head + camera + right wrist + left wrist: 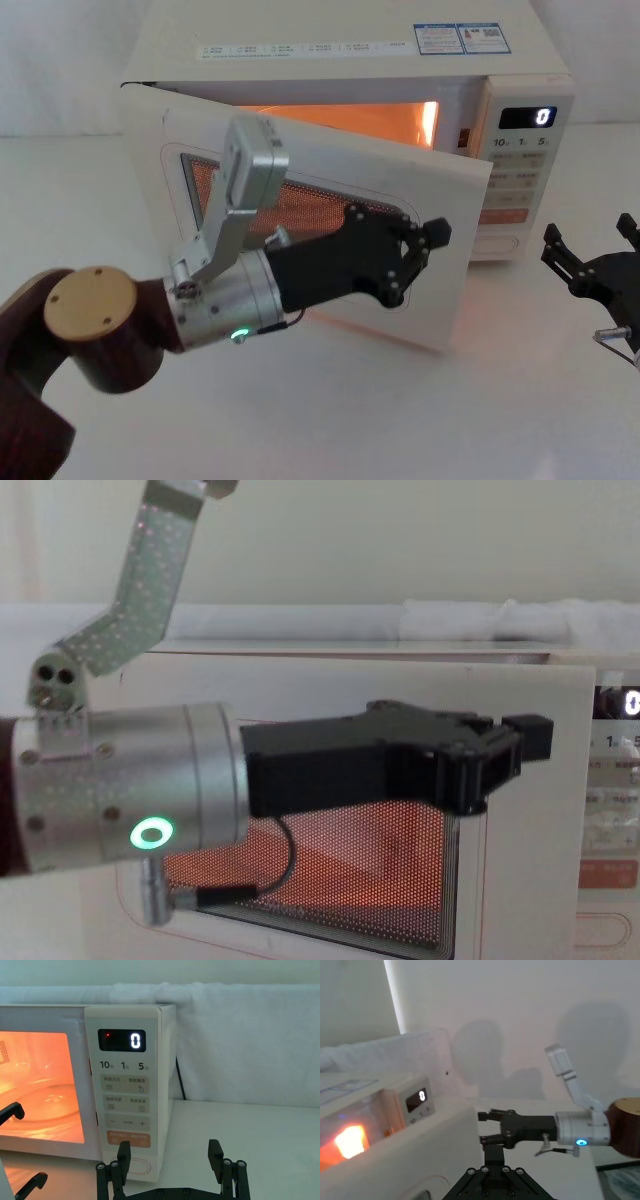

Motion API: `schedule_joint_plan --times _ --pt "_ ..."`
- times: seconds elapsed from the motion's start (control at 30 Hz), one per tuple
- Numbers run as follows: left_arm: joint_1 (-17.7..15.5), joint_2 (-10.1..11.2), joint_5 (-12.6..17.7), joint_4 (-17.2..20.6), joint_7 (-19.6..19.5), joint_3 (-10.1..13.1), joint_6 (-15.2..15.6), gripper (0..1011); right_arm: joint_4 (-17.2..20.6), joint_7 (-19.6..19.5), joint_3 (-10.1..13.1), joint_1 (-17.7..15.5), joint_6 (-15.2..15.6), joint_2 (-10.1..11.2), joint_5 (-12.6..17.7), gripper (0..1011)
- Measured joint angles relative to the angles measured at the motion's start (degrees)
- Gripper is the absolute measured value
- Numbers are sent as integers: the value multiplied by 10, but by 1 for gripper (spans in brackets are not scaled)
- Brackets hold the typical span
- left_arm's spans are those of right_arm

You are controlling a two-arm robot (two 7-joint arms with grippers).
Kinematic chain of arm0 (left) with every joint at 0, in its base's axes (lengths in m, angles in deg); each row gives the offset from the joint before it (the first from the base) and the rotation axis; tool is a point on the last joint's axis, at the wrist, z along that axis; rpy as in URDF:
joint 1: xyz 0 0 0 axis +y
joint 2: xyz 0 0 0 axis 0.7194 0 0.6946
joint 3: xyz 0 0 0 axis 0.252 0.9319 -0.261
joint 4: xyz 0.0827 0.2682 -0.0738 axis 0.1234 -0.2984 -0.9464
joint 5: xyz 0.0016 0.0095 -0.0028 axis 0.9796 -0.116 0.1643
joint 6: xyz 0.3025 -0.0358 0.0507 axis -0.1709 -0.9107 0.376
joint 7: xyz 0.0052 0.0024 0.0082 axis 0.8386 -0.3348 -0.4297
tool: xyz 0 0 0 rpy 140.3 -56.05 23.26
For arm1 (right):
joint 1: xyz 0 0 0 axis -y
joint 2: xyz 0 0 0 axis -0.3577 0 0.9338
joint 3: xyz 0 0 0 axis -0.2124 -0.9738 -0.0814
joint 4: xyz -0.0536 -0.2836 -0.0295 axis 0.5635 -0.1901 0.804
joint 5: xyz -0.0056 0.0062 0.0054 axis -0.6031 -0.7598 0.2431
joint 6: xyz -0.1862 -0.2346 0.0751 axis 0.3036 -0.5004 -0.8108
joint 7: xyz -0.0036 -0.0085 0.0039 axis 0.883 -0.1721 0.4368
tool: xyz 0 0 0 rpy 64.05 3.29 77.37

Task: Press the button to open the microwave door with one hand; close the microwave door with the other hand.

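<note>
The left gripper [425, 250], jaws closed, rested against the half-open microwave door [450, 200] to push it shut.

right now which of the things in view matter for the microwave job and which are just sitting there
Part of the job:
- microwave door, swung partly open
- button, the wide key lowest on the keypad
- left gripper, in front of the door
- right gripper, open, near the keypad

Just there:
- display reading 0
- orange-red key
- power cord
- white cloth behind
</note>
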Motion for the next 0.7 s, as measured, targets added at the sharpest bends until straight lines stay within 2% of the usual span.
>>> schedule_joint_plan --times 0.33,0.7 --pt "-60 -35 15 -62 14 7 -12 0 0 0 0 0 0 0 0 1000" --pt "-94 -59 28 -112 25 9 -16 0 0 0 0 0 0 0 0 1000"
